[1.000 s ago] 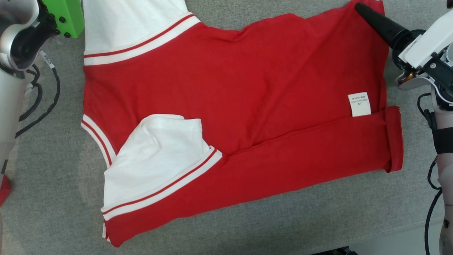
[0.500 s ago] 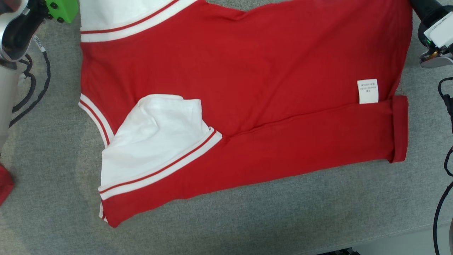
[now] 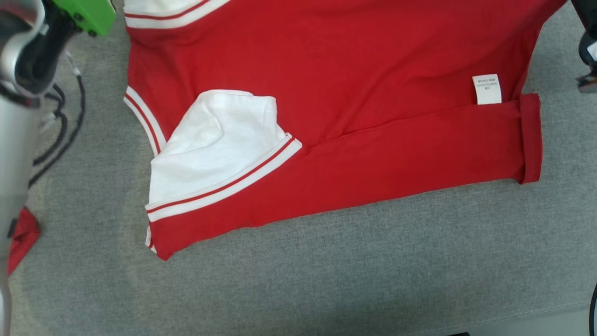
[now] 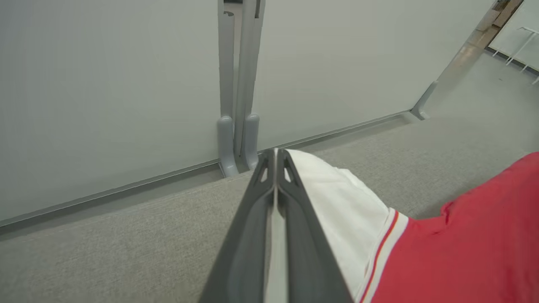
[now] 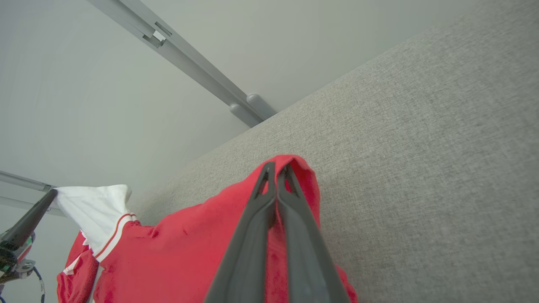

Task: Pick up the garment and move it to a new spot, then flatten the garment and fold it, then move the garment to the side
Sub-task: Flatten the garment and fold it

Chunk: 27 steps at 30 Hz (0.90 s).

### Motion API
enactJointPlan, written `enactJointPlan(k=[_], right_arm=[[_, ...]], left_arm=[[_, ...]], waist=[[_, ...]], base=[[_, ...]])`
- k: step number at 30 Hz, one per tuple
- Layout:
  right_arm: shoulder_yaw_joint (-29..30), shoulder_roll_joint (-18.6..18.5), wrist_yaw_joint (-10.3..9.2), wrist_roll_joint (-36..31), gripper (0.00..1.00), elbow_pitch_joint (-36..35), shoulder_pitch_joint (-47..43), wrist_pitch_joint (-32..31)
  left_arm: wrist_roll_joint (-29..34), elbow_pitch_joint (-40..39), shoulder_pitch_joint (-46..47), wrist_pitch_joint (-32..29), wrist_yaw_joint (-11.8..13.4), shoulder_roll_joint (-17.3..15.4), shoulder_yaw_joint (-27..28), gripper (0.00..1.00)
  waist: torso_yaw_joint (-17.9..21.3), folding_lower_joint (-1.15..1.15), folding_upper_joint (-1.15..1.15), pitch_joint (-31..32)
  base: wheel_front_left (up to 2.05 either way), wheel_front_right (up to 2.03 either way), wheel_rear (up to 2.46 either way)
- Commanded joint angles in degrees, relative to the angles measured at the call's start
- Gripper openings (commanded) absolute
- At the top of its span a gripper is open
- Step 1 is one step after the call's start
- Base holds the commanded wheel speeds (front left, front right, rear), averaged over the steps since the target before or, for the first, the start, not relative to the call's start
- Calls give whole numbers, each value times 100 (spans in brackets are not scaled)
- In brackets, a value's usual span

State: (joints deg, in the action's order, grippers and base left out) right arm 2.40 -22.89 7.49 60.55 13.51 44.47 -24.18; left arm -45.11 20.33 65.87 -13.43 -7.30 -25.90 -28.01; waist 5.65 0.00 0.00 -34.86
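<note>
Item: garment (image 3: 354, 84), red jersey with white sleeves and striped cuffs, lying part-folded on the grey counter (image 3: 326, 280), far corners raised. Likely soft, light and limp, so best pinched at corners or hems. Left claw (image 4: 276, 158) closed on the white sleeve (image 4: 337, 198), right claw (image 5: 276, 168) closed on a red hem corner (image 5: 301, 166); white care label (image 3: 487, 88) near the hem, print too small to read

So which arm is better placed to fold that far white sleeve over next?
Left. The left gripper is shut on the far white sleeve, with white cloth pinched between its fingers. The right gripper is shut on the red hem corner, at the opposite end.
</note>
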Motion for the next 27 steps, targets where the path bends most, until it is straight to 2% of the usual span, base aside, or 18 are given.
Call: enactJointPlan(k=[1, 3, 7, 17, 27], right_arm=[[38, -80, -1, 56, 0, -30, -144, 17], [37, -150, -1, 83, 0, -35, -346, -24], [161, -301, -1, 162, 0, -103, -639, -22], [473, -411, -1, 301, 0, -297, -1233, -20], [851, -416, -1, 544, 0, -942, -2266, -98]], left_arm=[[-170, -143, -231, 27, -13, -21, 61, 0], [-408, -450, -556, -54, -3, -40, 105, 0], [-721, -1324, -1216, -165, 203, -246, 274, 0], [-928, -3389, -2805, -409, 1039, -787, 465, 0], [-1014, -4465, -4018, -360, 1494, -1072, 522, 0]], waist=[[-84, 0, 0, 99], [-142, 0, 0, 153], [-270, 0, 0, 193], [-487, 0, 0, 148], [-593, 0, 0, 287]], base=[[0, 0, 0], [0, 0, 0], [0, 0, 0], [0, 0, 0], [0, 0, 0]])
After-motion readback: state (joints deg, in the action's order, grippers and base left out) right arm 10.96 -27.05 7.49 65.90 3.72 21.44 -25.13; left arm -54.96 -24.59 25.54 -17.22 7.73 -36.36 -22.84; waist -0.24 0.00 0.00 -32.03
